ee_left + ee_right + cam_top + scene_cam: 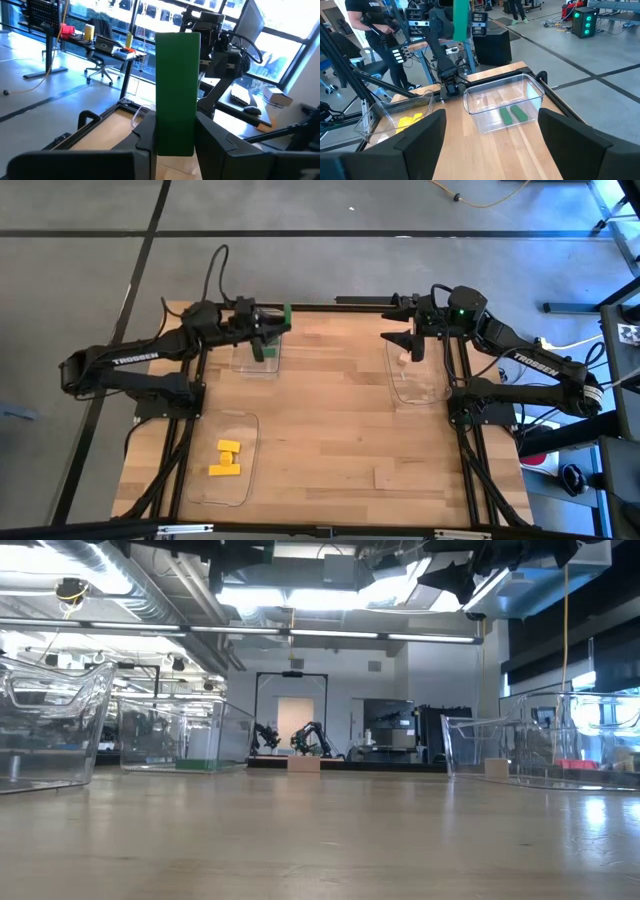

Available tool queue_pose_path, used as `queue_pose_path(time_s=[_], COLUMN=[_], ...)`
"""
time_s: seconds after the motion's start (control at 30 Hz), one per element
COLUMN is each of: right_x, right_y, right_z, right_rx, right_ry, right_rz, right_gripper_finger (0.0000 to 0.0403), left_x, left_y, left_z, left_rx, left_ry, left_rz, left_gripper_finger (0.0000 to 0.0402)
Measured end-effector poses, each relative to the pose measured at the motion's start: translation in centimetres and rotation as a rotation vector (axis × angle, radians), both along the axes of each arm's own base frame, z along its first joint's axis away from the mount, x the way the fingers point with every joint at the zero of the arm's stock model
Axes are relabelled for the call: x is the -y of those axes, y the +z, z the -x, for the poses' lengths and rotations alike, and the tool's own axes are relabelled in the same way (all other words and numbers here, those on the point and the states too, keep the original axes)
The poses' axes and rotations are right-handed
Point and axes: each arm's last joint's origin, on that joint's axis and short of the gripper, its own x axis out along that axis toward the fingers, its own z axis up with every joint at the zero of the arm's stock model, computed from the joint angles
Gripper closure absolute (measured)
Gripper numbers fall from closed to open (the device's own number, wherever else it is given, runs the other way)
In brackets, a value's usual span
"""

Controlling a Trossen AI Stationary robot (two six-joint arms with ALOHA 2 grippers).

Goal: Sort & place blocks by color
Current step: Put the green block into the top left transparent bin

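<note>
Over the far left tray (256,362), the left gripper (175,145) is pinching a green block (176,90) upright between its fingers. Two more green blocks (513,114) are lying in that tray. Opposite, the right gripper (408,340) is hanging with fingers spread above another tray (418,385).

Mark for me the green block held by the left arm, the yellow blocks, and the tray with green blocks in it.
green block (175,90): left wrist view, middle of its face.
yellow blocks (227,460): high view, middle of the pile.
tray (535,86): right wrist view, its rim.
</note>
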Motion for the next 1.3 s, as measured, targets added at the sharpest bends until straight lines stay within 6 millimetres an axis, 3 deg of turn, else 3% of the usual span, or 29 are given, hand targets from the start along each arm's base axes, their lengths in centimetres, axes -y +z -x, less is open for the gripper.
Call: queue_pose_path(time_s=[1.3], right_x=[0.00], right_y=[-0.01], right_z=[0.00], right_rx=[0.004], right_ry=[-0.010], right_rz=[-0.053], right_gripper_finger=[0.0084], left_x=[0.06], left_y=[0.04], left_z=[-0.01], left_rx=[0.013], left_ry=[-0.025], left_rz=[0.049], left_gripper_finger=[0.0320])
